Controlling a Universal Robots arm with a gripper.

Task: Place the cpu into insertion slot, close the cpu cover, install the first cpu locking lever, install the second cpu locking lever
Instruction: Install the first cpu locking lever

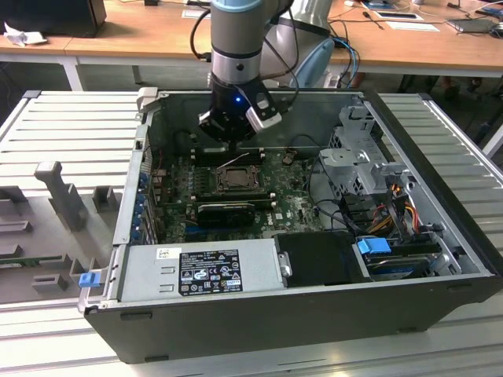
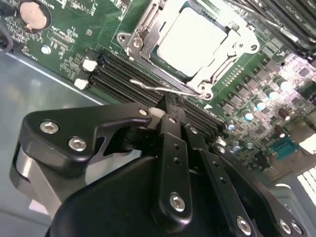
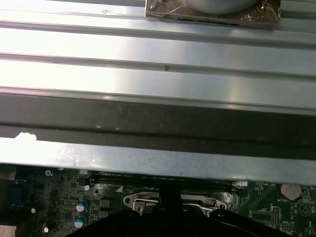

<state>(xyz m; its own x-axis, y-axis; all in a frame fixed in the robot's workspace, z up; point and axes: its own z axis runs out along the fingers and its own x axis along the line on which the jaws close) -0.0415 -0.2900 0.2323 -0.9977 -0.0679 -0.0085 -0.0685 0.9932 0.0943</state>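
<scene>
In the second wrist view the cpu [image 2: 193, 40] sits seated in the insertion slot [image 2: 165, 58], its pale metal top showing through the square window of the cpu cover [image 2: 148, 29], which lies flat down over it. A thin wire locking lever [image 2: 163, 89] runs along the socket edge nearest the gripper [image 2: 170, 114], and the black fingers reach right up to that lever, at or just short of touching it (actual contact cannot be made out). The jaws are drawn narrow, the fingertips close together at the lever, though the wire is not pinched between them.

In the exterior view the gripper [image 1: 233, 143] hangs just above the far side of the socket [image 1: 233, 178], inside an open black computer case [image 1: 259, 322] lying on its side. A large grey labelled power-supply box [image 1: 200, 271] fills the near edge of the case, with a drive cage and bundled cables toward the exterior view's right. The case rests on a ribbed grey metal surface [image 1: 71, 126]; grey fixture blocks [image 1: 59, 192] stand on it at the exterior view's left. Behind runs a wooden desk [image 1: 149, 35] with papers on it.
</scene>
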